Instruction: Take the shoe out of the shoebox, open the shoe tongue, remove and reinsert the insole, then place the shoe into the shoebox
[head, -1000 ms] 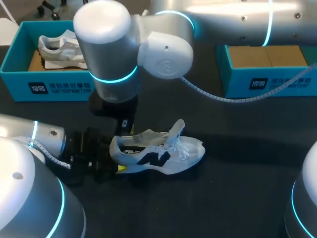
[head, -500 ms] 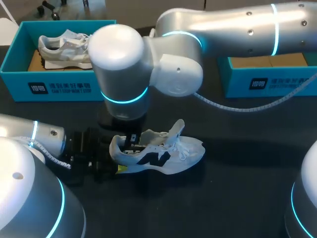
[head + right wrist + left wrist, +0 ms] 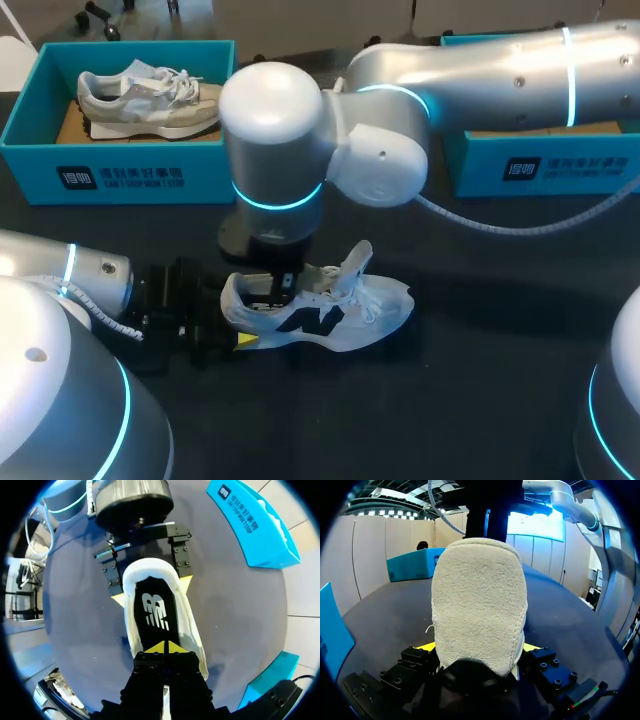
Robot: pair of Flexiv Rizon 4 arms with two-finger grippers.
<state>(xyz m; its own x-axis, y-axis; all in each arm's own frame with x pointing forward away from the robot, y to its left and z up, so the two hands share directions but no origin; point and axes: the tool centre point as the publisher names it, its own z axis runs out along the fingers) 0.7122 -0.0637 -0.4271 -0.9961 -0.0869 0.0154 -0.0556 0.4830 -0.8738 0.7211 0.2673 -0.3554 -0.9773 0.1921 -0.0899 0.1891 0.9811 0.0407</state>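
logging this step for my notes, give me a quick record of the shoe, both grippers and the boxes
shoe: white sneaker with dark side logo, upright on the black table, outside both boxes
left gripper: shut on the sneaker's heel
right gripper: tips together, down in the sneaker's opening over the black insole
left box: left teal cardboard shoebox, holding a second pale sneaker
right box: right teal cardboard shoebox, no shoe in the visible part
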